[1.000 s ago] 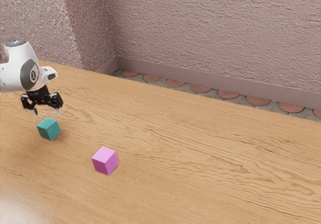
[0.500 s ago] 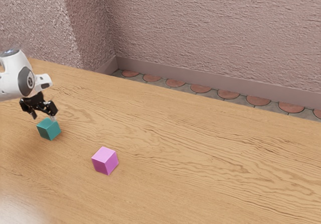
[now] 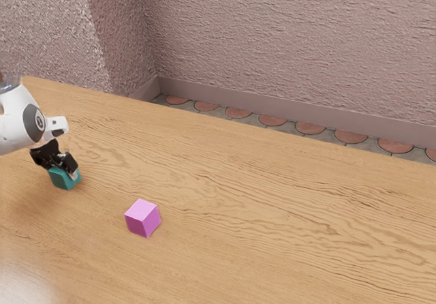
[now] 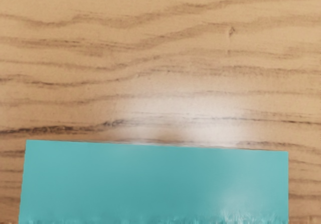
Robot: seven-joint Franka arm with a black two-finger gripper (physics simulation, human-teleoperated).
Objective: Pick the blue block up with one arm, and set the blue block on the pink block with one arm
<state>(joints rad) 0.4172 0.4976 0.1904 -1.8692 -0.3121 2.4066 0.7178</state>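
Gripper (image 3: 61, 170) lower vs 0.5 s ago, spread wide astride blue block (image 3: 69, 180)

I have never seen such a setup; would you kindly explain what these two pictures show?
This is a simulated white robot arm ending in a black two-finger gripper. One picture is taken from beside the table, the other from a camera on the arm's hand, looking down. On the wooden table lie a blue-green block and a pink block, apart. The gripper sits at the blue-green block, the large teal shape in the hand camera. Whether it is gripped yet, I cannot tell.
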